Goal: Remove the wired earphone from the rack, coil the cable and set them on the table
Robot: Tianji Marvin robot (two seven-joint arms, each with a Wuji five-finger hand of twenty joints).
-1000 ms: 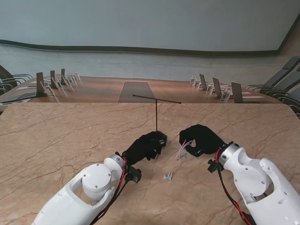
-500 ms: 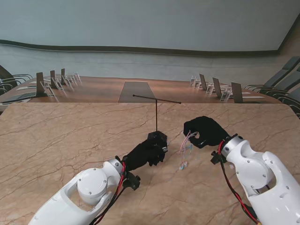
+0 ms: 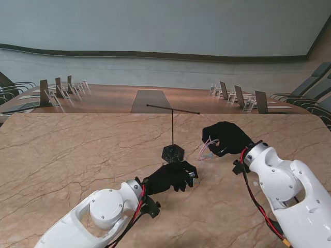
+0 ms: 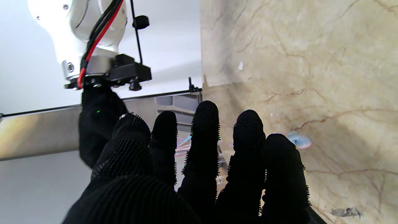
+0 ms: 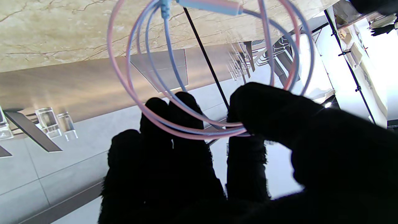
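Several loops of pink and blue cable [image 5: 174,102] hang coiled from the right hand [image 3: 226,138], clear of the rack [image 3: 172,129] and above the table [image 3: 67,155]. In the right wrist view the thumb and forefinger pinch the bundled loops where they cross, with the other fingers [image 5: 161,137] held close together beside the pinch. A pale inline piece [image 5: 211,6] sits on the cable at the far side of the coil. In the stand's view the coil shows as a small pink-and-white tangle just left of the right hand, off the table surface.

The rack stands between the two hands: a thin upright post on a dark faceted base [image 3: 172,153], with a bare crossbar at the top. The right hand is to the right of the post, near but apart from it.

The left hand [image 3: 173,176] lies nearer to me than the rack base, well above the table. Its fingers [image 4: 203,137] are extended and close side by side, and nothing can be seen held in them. In the left wrist view part of the earphone, a pale blue earbud [image 4: 297,140], shows just past the fingertips against the marble; whether it touches the table or the fingers cannot be told.

No containers are in view. Empty chairs [image 3: 243,97] and a second long table [image 3: 103,98] stand beyond the far edge.
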